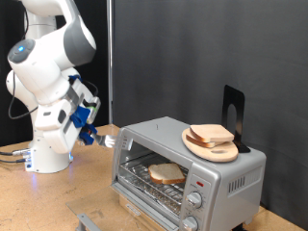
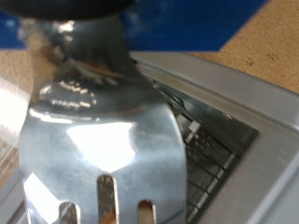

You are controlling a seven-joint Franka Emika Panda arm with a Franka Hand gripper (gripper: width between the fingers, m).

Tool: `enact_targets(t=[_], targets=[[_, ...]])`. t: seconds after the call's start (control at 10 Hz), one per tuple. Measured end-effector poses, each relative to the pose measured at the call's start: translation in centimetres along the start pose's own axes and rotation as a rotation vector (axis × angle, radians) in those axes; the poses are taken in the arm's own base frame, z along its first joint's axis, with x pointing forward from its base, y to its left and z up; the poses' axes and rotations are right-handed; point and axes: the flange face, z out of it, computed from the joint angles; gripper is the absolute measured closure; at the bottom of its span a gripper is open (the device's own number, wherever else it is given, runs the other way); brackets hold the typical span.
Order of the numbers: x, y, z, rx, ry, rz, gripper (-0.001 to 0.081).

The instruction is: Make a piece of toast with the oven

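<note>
The oven (image 1: 188,164) sits on the table (image 1: 38,202) at the exterior view's right, its door open, and the toast (image 1: 166,173) lies on the wire rack inside, toward the right of the cavity. A wooden plate (image 1: 212,144) with a pair of bread slices (image 1: 210,135) rests on the oven's roof, in front of a black stand (image 1: 234,111). The hand (image 1: 96,135) hovers just left of the oven's upper left corner, and the wrist view is filled by a shiny slotted spatula (image 2: 98,149) that points from the hand toward the oven's open front. That suggests the hand is closed on the spatula's handle, but the fingers themselves are hidden, so I cannot tell how wide they stand. The risk here, as I judge it, is the blade striking the oven's frame or rack instead of meeting the toast cleanly, since it is close to the corner. A knock could shove the oven and unsettle the plate above.
</note>
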Motion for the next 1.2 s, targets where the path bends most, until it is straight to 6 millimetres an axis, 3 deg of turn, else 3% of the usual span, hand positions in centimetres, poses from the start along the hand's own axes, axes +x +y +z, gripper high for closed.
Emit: enact_targets(t=[0.3,0.5,0.8,1.2], targets=[[-0.5,-1.0,-3.2,0.033,0.032,-0.016,0.0411],[-0.8,-1.4,-4.0,0.043,0.024,-0.002,0.0411],[-0.7,-2.0,-3.5,0.057,0.023,-0.009,0.0411],[0.6,-8.1,-0.8,0.053,0.039,-0.049,0.0411]])
